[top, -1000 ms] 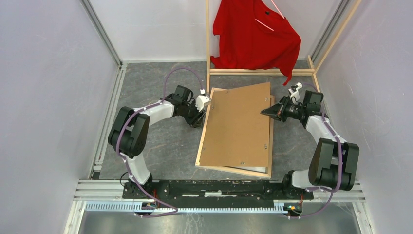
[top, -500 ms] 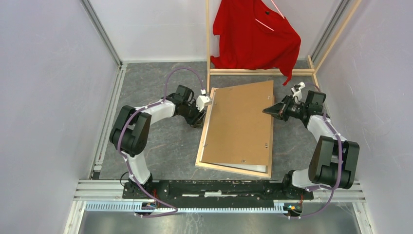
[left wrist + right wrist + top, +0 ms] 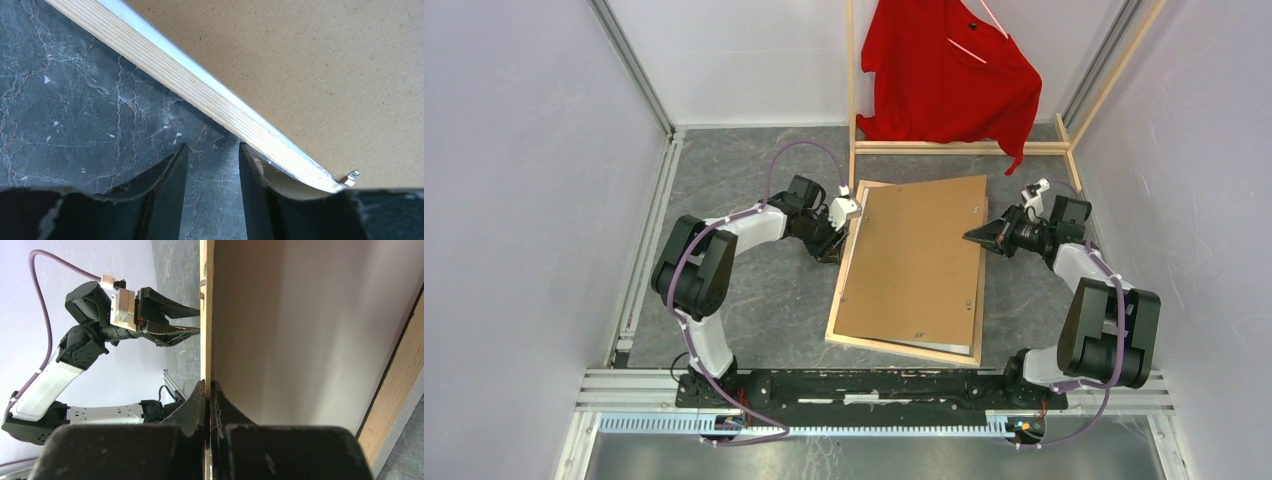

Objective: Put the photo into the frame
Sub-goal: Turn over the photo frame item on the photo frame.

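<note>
The frame (image 3: pixel 838 295) lies back side up on the grey table, its bare-wood rail showing at the left and near edges; the rail crosses the left wrist view (image 3: pixel 200 90) too. The brown backing board (image 3: pixel 914 260) lies skewed over it and covers the photo, which I cannot see. My right gripper (image 3: pixel 972 237) is shut on the board's right edge (image 3: pixel 206 315), which it holds slightly raised above a pale surface. My left gripper (image 3: pixel 836 240) is open and empty on the table, and its right finger (image 3: pixel 255 175) touches the frame's left rail.
A wooden clothes rack (image 3: pixel 959 147) with a red shirt (image 3: pixel 954 70) stands right behind the frame. Enclosure walls stand left and right. A metal rail (image 3: pixel 874 385) runs along the near edge. A small metal tab (image 3: pixel 352 175) sticks out by the frame rail.
My right gripper has barely moved, and the board lies about where it was. The left gripper has barely moved.
</note>
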{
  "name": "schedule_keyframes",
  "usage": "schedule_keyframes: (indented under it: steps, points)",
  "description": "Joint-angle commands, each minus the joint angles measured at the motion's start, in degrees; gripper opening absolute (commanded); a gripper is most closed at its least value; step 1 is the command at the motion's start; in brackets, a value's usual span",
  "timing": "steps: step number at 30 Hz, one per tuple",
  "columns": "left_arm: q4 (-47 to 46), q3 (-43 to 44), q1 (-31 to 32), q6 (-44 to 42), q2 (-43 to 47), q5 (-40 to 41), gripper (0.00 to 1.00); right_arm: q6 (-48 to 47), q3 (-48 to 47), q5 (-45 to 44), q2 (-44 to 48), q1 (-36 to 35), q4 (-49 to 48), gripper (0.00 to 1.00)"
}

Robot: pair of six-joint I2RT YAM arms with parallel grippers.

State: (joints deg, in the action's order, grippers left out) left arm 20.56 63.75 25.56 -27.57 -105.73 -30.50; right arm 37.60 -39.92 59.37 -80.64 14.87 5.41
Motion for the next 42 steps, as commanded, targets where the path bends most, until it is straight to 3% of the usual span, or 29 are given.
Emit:
schedule_keyframes:
  steps: [1,20,22,24,29,38,42]
  points:
    - [-0.9,1.8,1.1,0.6,-1.0,-0.9,0.49,-0.3,0.3,2.4,1.8,-0.3,-1.4,0.00]
    - [-0.8,1.6,1.3,0.4,-0.3,-2.1,0.46,-3.8,-2.9,-6.4,-2.0,-5.2,2.6,0.00]
    - [-0.5,1.5,1.3,0.3,0.0,-2.0,0.46,-4.5,-2.7,-8.1,-1.5,-5.2,3.3,0.05]
    - [-0.1,1.6,1.3,0.2,0.2,-1.9,0.46,-5.8,-3.0,-10.1,-1.1,-5.7,4.7,0.24]
    - [0.4,1.8,1.3,0.2,1.4,-1.2,0.45,-12.2,-7.6,-17.5,-1.1,-8.4,13.5,0.54]
    - [0.9,1.5,1.3,0.2,2.8,-0.1,0.45,-18.0,-14.0,-34.3,-1.9,-14.6,24.9,0.77]
    - [1.0,1.3,1.2,0.0,3.1,0.4,0.44,-20.1,-15.4,-40.8,-1.2,-17.1,28.8,0.82]
